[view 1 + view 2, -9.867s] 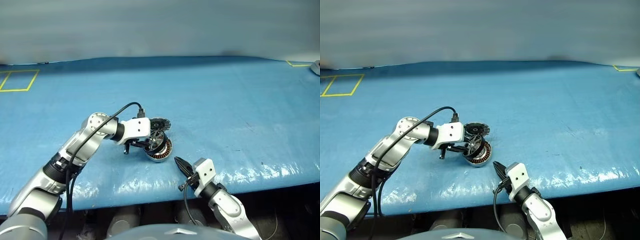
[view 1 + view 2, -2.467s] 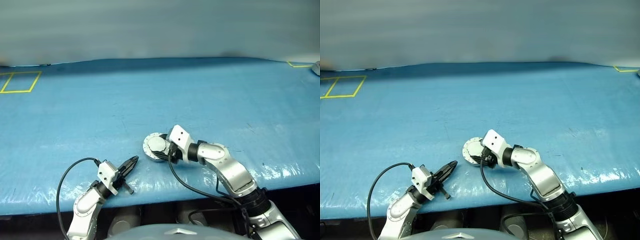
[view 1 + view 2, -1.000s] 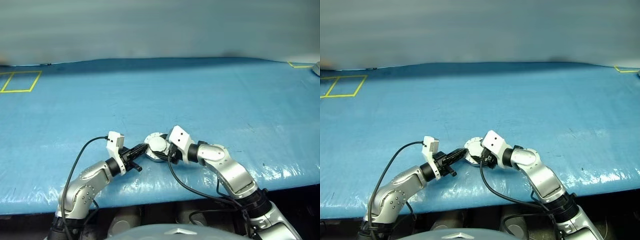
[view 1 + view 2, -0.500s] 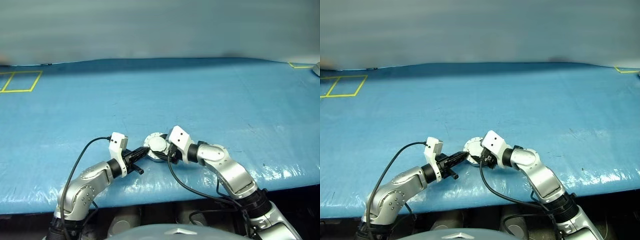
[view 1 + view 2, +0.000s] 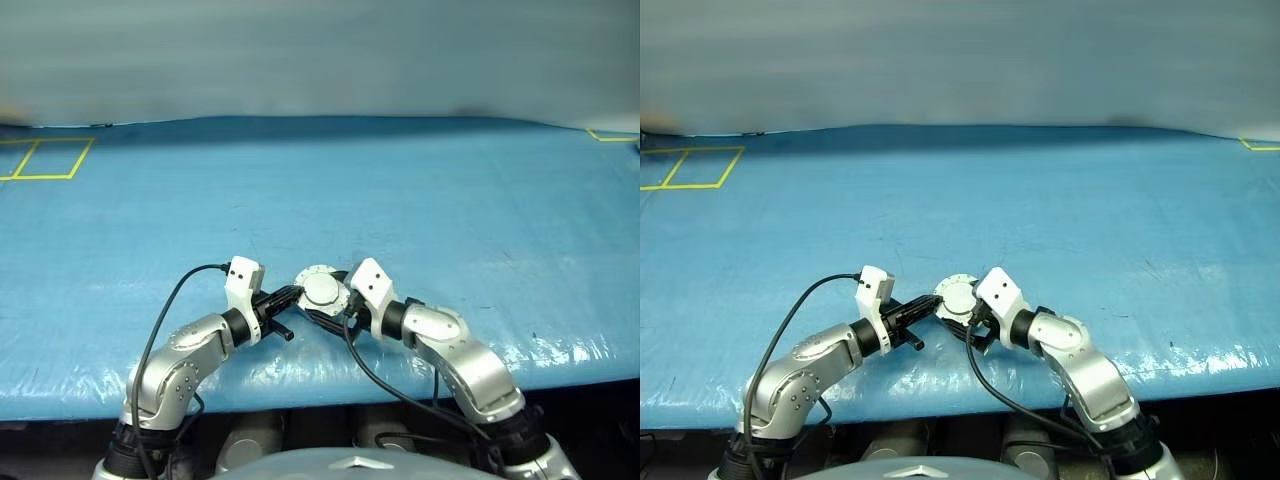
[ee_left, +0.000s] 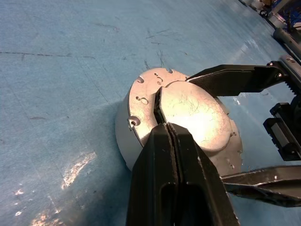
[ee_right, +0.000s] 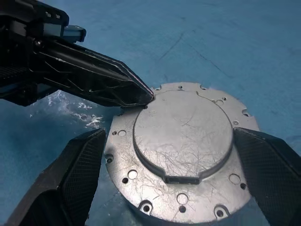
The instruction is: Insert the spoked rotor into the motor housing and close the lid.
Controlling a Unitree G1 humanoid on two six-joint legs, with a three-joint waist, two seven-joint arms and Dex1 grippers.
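Blue tarp [image 5: 450,200], yellow tape square [image 5: 45,158] far off, lid [image 7: 181,146] between right pincer's [image 7: 174,165] spread fingers, clenched left pincer [image 6: 162,120] touching lid.

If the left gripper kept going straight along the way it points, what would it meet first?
The lid. The shut left gripper already has its tips at, likely touching, the lid's raised top, so it would press straight against it. Beyond the lid waits the right gripper, jaws open on either side.

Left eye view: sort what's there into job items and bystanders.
Job: round grey scratched metal lid, seated on silver motor housing; shut left gripper at its rim; open right gripper straddling it.
Bystanders: blue plastic-covered table; yellow tape square.
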